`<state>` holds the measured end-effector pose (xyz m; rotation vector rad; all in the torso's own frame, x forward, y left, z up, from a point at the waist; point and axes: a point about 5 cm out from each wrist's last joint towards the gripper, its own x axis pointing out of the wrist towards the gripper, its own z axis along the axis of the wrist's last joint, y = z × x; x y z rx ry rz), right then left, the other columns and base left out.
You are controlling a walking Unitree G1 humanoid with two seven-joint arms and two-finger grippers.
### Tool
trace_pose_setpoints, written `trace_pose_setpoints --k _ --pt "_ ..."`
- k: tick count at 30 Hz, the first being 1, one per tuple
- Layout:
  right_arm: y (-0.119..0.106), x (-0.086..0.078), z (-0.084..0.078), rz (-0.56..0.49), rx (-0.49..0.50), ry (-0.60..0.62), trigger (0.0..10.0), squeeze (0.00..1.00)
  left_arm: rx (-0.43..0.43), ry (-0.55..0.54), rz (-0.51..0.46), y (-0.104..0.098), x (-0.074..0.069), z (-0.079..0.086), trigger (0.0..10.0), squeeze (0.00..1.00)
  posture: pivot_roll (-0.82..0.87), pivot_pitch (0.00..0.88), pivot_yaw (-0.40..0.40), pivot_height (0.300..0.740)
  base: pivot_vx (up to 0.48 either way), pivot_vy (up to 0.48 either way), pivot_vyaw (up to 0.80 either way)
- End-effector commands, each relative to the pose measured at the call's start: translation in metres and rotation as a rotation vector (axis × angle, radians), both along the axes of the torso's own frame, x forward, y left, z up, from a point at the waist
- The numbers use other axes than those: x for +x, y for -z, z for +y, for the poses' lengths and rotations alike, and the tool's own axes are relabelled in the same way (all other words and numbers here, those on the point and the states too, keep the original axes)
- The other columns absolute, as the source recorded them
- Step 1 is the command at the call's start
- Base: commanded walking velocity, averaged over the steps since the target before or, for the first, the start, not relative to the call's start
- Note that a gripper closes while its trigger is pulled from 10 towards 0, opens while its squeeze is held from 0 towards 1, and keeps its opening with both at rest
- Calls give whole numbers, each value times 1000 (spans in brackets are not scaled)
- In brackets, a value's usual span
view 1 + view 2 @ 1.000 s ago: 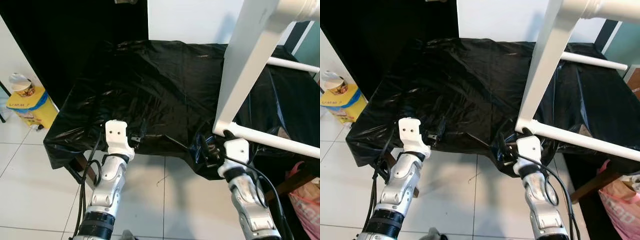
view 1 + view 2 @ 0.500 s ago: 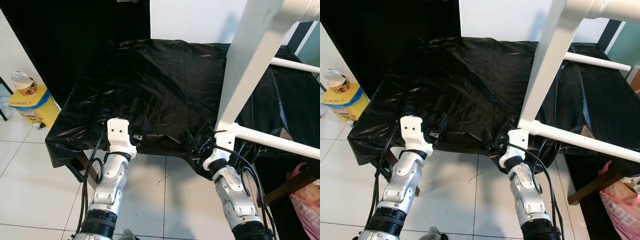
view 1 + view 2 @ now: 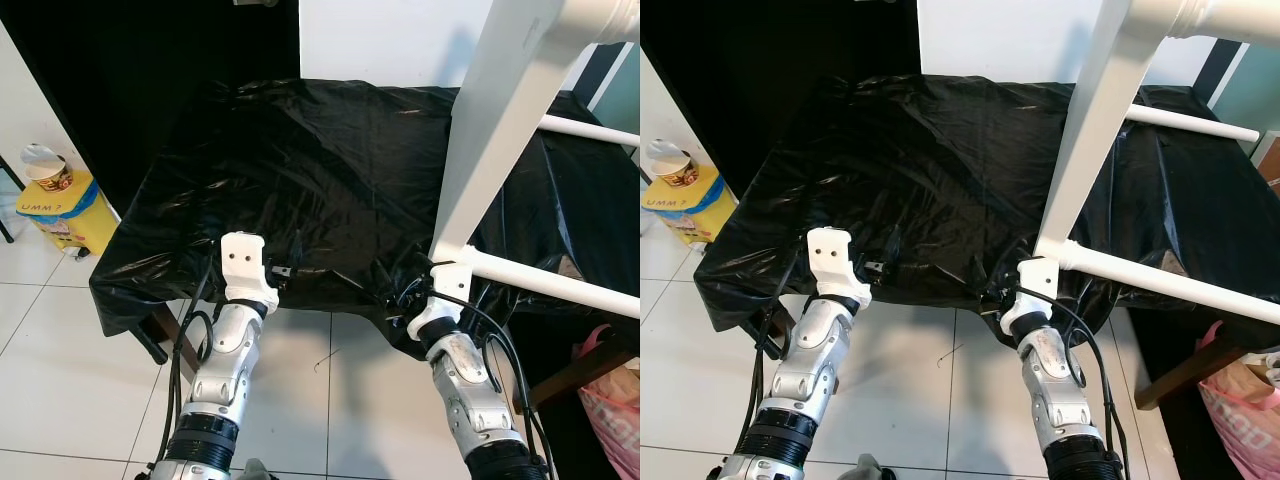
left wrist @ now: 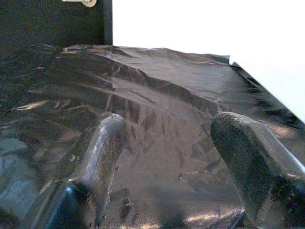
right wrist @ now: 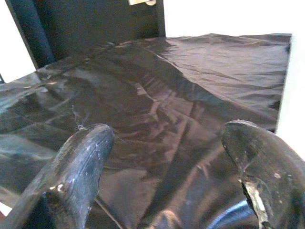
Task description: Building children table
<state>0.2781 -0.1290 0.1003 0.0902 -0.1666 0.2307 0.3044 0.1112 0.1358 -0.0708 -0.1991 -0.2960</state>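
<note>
The white table frame stands on a black plastic sheet [image 3: 330, 170]. Its thick white leg [image 3: 490, 130] slants down to a joint at the sheet's near edge, and a white rail [image 3: 560, 285] runs right from that joint. A thinner white rod [image 3: 590, 130] lies farther back. My right gripper [image 3: 404, 290] sits just left of the joint, low at the sheet's edge, and it is open [image 5: 169, 129] with nothing between its fingers. The left gripper [image 3: 286, 266] hovers above the sheet's near edge, well left of the frame, also open [image 4: 169, 124] and empty.
A yellow bin [image 3: 62, 210] with a paper cup on top stands on the tiled floor at the left. A pink bag [image 3: 612, 392] and a brown wooden leg [image 3: 575, 365] are at the lower right. A dark wall rises behind the sheet.
My right arm has swung left and its wrist now sits right under the frame's joint. The left arm has edged slightly forward and right. The frame has stayed put.
</note>
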Motion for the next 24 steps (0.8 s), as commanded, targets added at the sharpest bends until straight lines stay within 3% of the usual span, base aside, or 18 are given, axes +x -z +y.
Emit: trace_pose_setpoints --k 1,7,8,13,15,21,24 --pt "1 -5 -10 -9 -18 38 10000 1000 20 123 10 4 -5 -7 10000 0 19 46 -23 740 0 0 0" --pt "0 -10 -25 -26 -66 148 10000 1000 37 170 -1 3 -7 -11 10000 0 11 54 -19 740 0 0 0" --pt "-1 -9 -30 -36 -109 224 10000 0 40 197 -9 0 -7 -15 10000 0 3 61 -10 740 0 0 0" --pt "-3 -4 -33 -43 -143 320 10000 0 22 243 -21 -8 -7 -22 10000 0 1 65 -6 740 0 0 0" --pt "-7 10 -26 -47 -139 383 10000 0 -14 322 -54 -26 -8 -36 10000 0 12 77 1 740 0 0 0" --pt "-8 21 -20 -22 -91 426 10000 0 -21 371 -80 -37 -11 -43 10000 0 31 84 3 740 0 0 0" --pt "-9 31 -9 -17 -62 457 10000 0 -7 406 -103 -47 -11 -45 10000 0 67 89 6 740 0 0 0"
